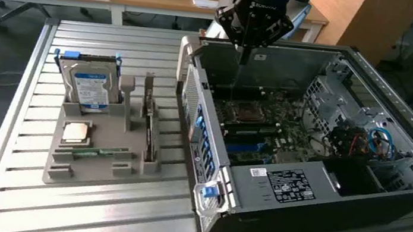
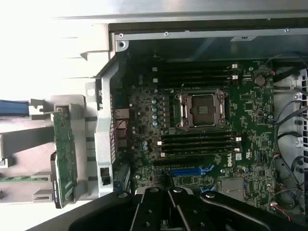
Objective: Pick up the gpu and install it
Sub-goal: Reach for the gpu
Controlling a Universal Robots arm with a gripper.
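A slatted metal table holds a grey parts tray towards the exterior view's left. An open computer case lies on its side towards the right.

The black gripper hangs above the far end of the case, over the motherboard. In the wrist view the gripper has its two fingers drawn together, narrow, with nothing between them. It points down near the blue expansion slot, and the bare processor socket lies further along the board.

The gpu is still outside the case. It stands on its long edge in a slot of the tray, with its silver bracket at the far end. It is just beside the case's side wall and well apart from the gripper, on the exterior view's left of it. From the wrist the gpu shows as a green board beyond the case wall.

On the same tray a hard drive with a blue-and-white label stands upright. A square processor chip and a narrow green memory stick lie flat nearer the camera.
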